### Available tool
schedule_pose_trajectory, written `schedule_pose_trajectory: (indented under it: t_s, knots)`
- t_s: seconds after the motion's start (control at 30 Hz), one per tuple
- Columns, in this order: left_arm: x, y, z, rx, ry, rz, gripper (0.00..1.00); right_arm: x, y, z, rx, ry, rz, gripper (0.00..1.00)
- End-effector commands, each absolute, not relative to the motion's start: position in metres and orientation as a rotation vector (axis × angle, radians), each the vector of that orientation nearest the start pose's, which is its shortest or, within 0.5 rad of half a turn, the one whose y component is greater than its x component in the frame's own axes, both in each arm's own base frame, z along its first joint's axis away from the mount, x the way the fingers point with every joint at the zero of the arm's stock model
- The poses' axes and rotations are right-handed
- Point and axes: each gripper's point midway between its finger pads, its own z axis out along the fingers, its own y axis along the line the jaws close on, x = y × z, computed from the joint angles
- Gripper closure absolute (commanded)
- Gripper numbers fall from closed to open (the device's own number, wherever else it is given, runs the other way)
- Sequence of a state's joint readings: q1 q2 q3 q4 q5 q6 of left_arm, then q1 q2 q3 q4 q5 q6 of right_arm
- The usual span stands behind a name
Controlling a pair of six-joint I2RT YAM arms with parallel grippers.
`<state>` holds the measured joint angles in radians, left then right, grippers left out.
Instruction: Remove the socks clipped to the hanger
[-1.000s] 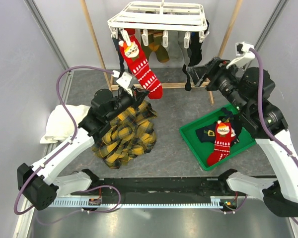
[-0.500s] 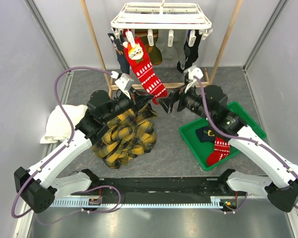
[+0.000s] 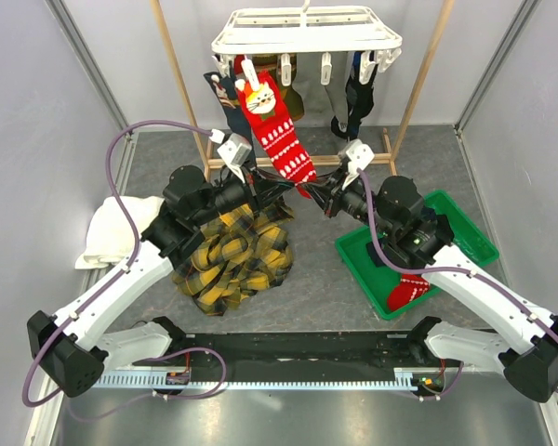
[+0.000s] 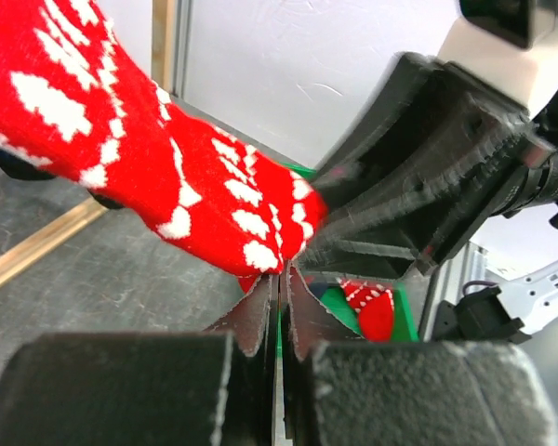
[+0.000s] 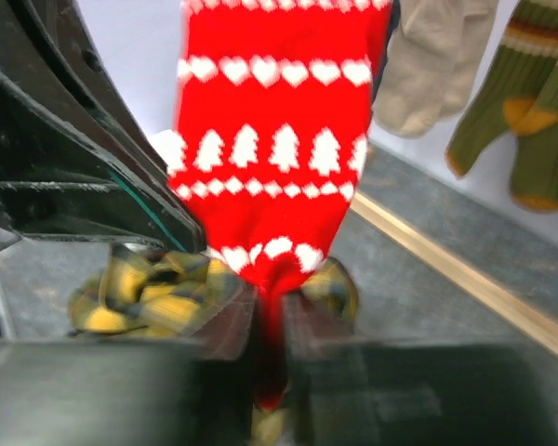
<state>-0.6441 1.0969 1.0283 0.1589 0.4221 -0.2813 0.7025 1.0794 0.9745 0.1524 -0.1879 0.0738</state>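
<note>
The white hanger [image 3: 307, 28] hangs at the top back with several socks clipped under it. A red sock [image 3: 274, 130] with white patterns slants down from a clip toward both grippers. My left gripper [image 3: 293, 189] is shut, pinching the edge of the toe into a point [image 4: 284, 271]. From the other side my right gripper [image 3: 314, 192] is shut on the same toe. In the right wrist view the red sock [image 5: 274, 167] narrows to a strip between its fingers [image 5: 270, 311]. Tan [image 5: 437, 65] and olive [image 5: 530, 121] socks hang behind.
A green tray [image 3: 465, 237] at the right holds a navy sock and a red sock [image 3: 411, 288]. A yellow-black plaid cloth [image 3: 232, 251] lies heaped below the left arm. A white towel [image 3: 112, 228] sits by the left wall. Wooden poles [image 3: 181, 84] flank the hanger.
My right arm swung left from the black socks at the hanger's right side to the red sock's toe, and its jaws closed on it. The left gripper stayed shut at the toe.
</note>
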Motion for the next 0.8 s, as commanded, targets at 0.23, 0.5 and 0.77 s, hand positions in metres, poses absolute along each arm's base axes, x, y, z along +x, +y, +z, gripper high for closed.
schedule_pose_trajectory:
  t_s: [0.23, 0.5, 0.77]
  knots:
    - [0.272, -0.274, 0.426, 0.518, 1.459, -0.949, 0.31, 0.263, 0.282, 0.375, -0.605, 1.3, 0.833, 1.0]
    - [0.294, -0.234, 0.481, 0.412, 1.41, -0.951, 0.29, 0.247, 0.285, 0.388, -0.601, 1.266, 0.939, 1.0]
    - [0.318, -0.23, 0.519, 0.391, 1.361, -1.037, 0.3, 0.243, 0.297, 0.396, -0.605, 1.268, 1.035, 1.0]
